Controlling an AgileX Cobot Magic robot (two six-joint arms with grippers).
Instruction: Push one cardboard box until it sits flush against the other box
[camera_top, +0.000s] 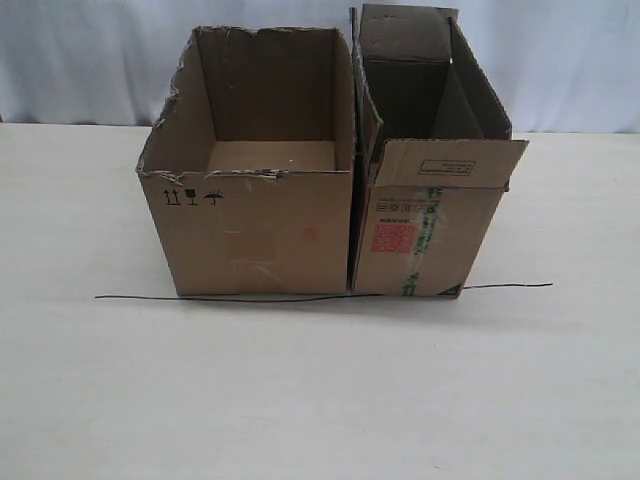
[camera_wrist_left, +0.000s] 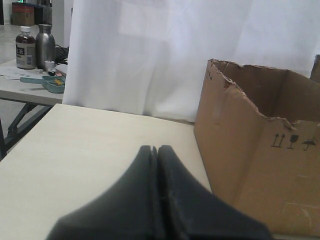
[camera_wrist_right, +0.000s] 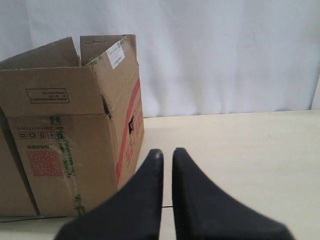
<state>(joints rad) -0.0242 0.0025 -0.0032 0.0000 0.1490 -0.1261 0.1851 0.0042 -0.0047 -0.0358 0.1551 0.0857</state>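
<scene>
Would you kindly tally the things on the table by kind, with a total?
Boxes: 2, the flapped box and the torn box
Black line: 1
Total: 3

1. The wide box (camera_top: 260, 235) and the narrow box (camera_top: 430, 240) stand side by side mid-table, with only a thin dark slit between them, too tight to enter.
2. Bare table (camera_top: 320, 400) lies open on either outer side and in front.
3. A thin black wire (camera_top: 240, 298) lies flat along the boxes' front.
4. Both boxes are open on top; a white curtain (camera_top: 90, 60) closes the back.
</scene>
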